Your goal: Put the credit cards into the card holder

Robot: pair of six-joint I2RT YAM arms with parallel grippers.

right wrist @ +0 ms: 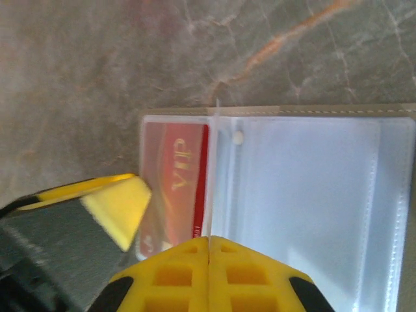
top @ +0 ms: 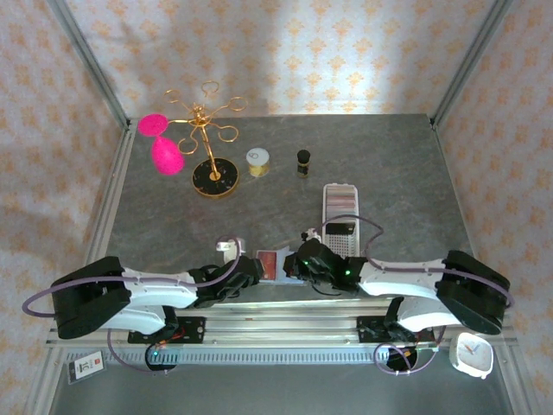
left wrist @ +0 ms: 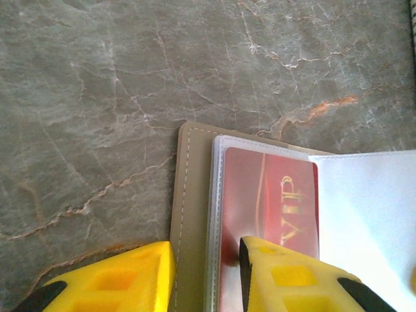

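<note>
The holder (top: 270,264) lies open on the table (top: 389,173) at lower centre of the top view, between both grippers, with a red card (left wrist: 266,201) inside. The left gripper (left wrist: 205,250) is narrowly open, its fingers straddling the holder's left edge. The right gripper (right wrist: 208,244) is closed, pinching a clear sleeve (right wrist: 212,169) that stands on edge.

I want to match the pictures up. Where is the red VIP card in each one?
Top external: red VIP card sits low in the middle, between the two arms.
Left wrist: card is at lower right of centre.
Right wrist: card is left of centre.
Shared landmark: the card holder around it.
</note>
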